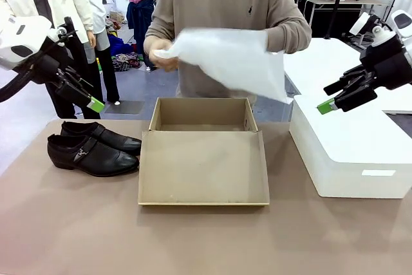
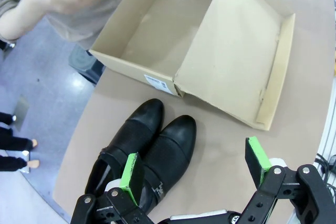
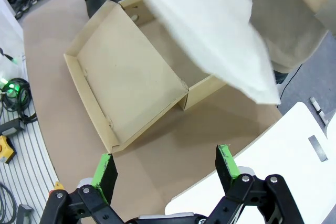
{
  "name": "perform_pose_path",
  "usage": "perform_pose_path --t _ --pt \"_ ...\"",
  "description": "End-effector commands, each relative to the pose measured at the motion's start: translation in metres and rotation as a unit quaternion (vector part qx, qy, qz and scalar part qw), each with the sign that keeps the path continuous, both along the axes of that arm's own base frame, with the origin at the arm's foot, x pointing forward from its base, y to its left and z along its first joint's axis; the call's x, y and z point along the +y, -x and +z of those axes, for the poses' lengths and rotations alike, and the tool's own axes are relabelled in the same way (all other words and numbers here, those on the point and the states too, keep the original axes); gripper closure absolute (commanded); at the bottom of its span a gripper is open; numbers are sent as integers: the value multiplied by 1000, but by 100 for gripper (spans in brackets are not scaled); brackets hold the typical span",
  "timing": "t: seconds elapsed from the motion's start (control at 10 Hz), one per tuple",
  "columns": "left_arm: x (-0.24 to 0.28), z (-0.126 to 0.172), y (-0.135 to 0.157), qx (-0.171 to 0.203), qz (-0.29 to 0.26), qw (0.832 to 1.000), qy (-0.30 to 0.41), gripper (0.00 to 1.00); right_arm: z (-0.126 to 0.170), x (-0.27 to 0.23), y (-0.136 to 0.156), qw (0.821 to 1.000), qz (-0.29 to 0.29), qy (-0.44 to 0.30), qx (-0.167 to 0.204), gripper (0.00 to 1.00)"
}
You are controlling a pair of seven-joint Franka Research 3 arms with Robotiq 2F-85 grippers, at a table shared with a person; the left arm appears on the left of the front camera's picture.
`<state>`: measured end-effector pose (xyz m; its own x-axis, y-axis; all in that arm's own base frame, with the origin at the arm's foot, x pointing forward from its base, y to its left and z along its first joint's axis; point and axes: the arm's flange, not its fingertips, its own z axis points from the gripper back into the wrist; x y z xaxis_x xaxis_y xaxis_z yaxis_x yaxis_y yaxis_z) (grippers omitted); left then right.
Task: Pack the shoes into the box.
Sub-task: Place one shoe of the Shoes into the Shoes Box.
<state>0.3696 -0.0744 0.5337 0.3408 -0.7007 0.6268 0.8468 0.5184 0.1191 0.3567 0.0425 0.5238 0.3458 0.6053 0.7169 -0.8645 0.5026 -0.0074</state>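
Shoes [image 1: 93, 148] parked left of open box [image 1: 199, 114] | person holds tissue paper [image 1: 232, 59] up, clearing it I guess | left gripper [image 2: 193, 165] and right gripper [image 3: 166, 167] both spread, empty

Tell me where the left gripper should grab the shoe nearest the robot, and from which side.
Probably from above, at the heel opening of the near shoe: one finger inside, one down its free robot-side wall. The other shoe lies tight against its far side, leaving no gap for a finger, and the glossy toe tapers. The left gripper hangs open above.
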Motion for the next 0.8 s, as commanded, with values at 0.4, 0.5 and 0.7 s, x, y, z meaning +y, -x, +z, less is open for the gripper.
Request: perform_pose_path --t 0.4,0.5,0.7 --pt "2 -4 -1 -6 -9 1000 6 0 -1 -1 -4 1000 13 -9 -11 0" --pt "2 -4 -1 -6 -9 1000 6 0 -1 -1 -4 1000 13 -9 -11 0" --pt "2 -4 -1 -6 -9 1000 6 0 -1 -1 -4 1000 13 -9 -11 0"
